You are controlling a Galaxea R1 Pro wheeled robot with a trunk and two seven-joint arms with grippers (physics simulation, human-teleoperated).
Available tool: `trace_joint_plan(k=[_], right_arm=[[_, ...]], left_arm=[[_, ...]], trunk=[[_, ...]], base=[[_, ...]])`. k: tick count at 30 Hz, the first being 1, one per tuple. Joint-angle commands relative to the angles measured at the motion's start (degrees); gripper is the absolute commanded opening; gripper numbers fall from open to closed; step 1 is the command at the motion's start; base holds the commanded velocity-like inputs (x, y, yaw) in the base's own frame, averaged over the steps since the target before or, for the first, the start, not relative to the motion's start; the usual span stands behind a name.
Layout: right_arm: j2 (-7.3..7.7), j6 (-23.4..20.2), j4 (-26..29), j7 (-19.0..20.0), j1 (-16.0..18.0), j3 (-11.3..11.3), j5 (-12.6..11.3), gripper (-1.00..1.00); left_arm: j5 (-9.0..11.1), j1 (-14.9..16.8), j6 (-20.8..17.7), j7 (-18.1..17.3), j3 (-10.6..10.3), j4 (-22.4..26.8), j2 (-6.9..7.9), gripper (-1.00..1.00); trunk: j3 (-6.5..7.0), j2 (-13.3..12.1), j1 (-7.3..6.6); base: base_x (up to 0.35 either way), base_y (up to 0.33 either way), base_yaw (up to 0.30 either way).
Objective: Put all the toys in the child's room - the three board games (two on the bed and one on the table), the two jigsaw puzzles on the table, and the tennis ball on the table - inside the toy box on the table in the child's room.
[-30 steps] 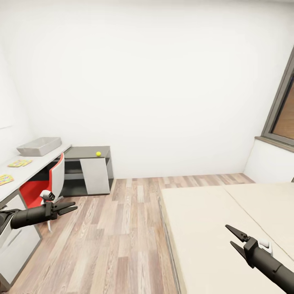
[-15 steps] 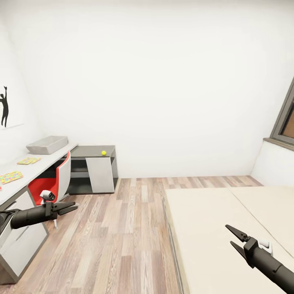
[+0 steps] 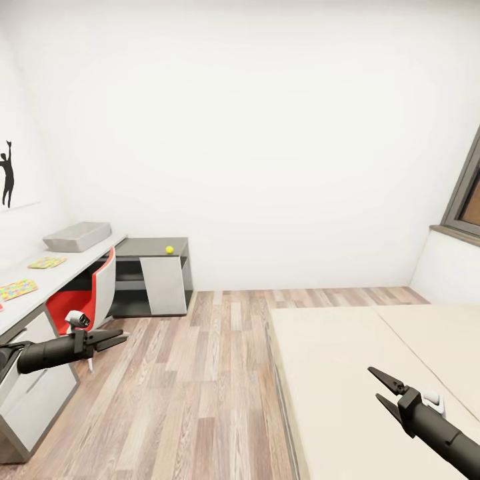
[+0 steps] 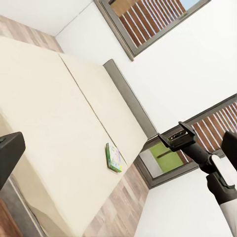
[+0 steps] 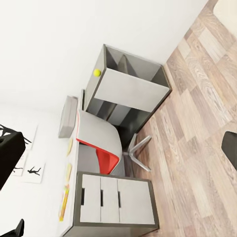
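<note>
The grey toy box (image 3: 77, 235) sits at the far end of the table (image 3: 100, 252). Two jigsaw puzzles (image 3: 47, 262) (image 3: 17, 289) lie nearer on the pale top. On the dark corner section rests the tennis ball (image 3: 169, 249) (image 5: 97, 72). One board game (image 4: 113, 158) with green edges lies flat on the bed (image 3: 360, 360). My left gripper (image 3: 122, 338) hovers open over the floor beside the desk chair. Over the mattress, my right gripper (image 3: 373, 383) stands open and holds nothing.
A red and grey desk chair (image 3: 90, 293) is tucked under the table. White drawers (image 5: 113, 200) stand at the desk's near end. Wood plank floor (image 3: 207, 373) runs between table and bed. A grey-framed window (image 3: 467, 193) is at the right.
The head view swung left early on, bringing a wall print into sight. Since half a second ago nothing has moved; both arms keep their pose.
</note>
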State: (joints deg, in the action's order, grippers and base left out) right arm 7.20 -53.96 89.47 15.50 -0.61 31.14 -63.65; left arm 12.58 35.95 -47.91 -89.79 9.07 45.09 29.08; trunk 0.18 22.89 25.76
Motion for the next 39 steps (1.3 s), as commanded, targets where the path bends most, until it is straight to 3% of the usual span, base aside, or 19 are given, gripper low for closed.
trace_joint_plan(k=[1,26,39], right_arm=[[0.01,-0.18,0.0,0.5,-0.01,0.06,0.46,1.0],[0.01,-0.18,0.0,0.45,-0.01,-0.02,0.46,1.0],[0.01,-0.18,0.0,0.44,-0.02,-0.03,0.46,1.0]], left_arm=[[-0.01,0.0,-0.61,-0.21,-0.01,-0.01,0.01,1.0],[-0.01,0.0,-0.61,-0.21,-0.05,-0.01,0.01,1.0],[-0.01,0.0,-0.61,-0.21,-0.1,-0.01,-0.06,1.0]], trunk=[[0.0,0.03,0.02],[0.0,0.03,0.02],[0.0,0.03,0.02]], base=[[0.0,-0.006,0.001],[0.0,-0.036,0.005],[0.0,-0.098,0.122]])
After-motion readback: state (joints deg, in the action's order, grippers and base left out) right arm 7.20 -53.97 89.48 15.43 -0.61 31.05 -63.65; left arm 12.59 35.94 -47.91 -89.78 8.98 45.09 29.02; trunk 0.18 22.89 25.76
